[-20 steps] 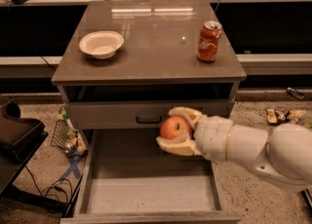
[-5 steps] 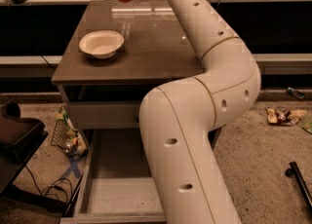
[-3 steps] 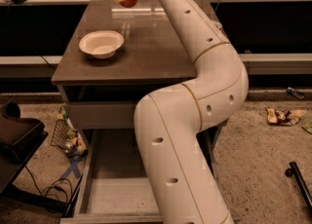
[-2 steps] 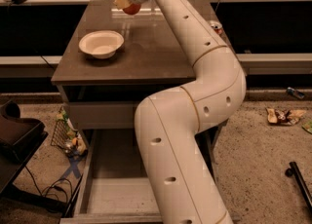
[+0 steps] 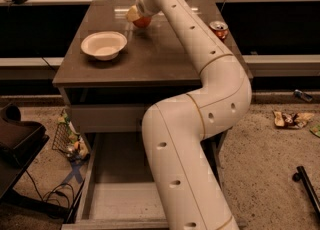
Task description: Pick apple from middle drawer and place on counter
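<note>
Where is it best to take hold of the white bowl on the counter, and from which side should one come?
Grip the white bowl by its thin rim, on the side toward the claw, coming from above: it stands upright and open, likely too wide to span. The claw, over the counter's far part, holds the apple, so it must set that down first.

The gripper clasps the apple low over the far part of the counter, beyond the white bowl, with the middle drawer standing open below.
</note>
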Action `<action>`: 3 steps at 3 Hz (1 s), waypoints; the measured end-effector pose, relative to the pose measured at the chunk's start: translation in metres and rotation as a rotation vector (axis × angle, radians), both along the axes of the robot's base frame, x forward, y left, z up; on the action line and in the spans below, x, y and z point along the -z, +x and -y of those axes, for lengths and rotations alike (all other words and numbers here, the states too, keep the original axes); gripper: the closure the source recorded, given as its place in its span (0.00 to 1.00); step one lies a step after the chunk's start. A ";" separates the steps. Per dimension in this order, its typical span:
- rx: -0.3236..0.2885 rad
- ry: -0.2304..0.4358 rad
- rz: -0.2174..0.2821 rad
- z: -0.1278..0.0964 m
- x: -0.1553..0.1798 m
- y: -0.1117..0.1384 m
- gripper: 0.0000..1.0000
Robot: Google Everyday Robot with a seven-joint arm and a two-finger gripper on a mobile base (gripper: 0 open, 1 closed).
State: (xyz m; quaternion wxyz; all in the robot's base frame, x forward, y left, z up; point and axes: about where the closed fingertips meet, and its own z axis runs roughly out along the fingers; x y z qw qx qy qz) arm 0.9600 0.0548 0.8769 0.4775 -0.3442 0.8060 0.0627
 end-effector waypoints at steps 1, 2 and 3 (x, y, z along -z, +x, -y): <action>0.012 0.014 -0.047 0.009 0.026 0.001 1.00; 0.011 0.014 -0.050 0.008 0.028 0.001 0.84; 0.011 0.014 -0.050 0.008 0.025 0.000 0.53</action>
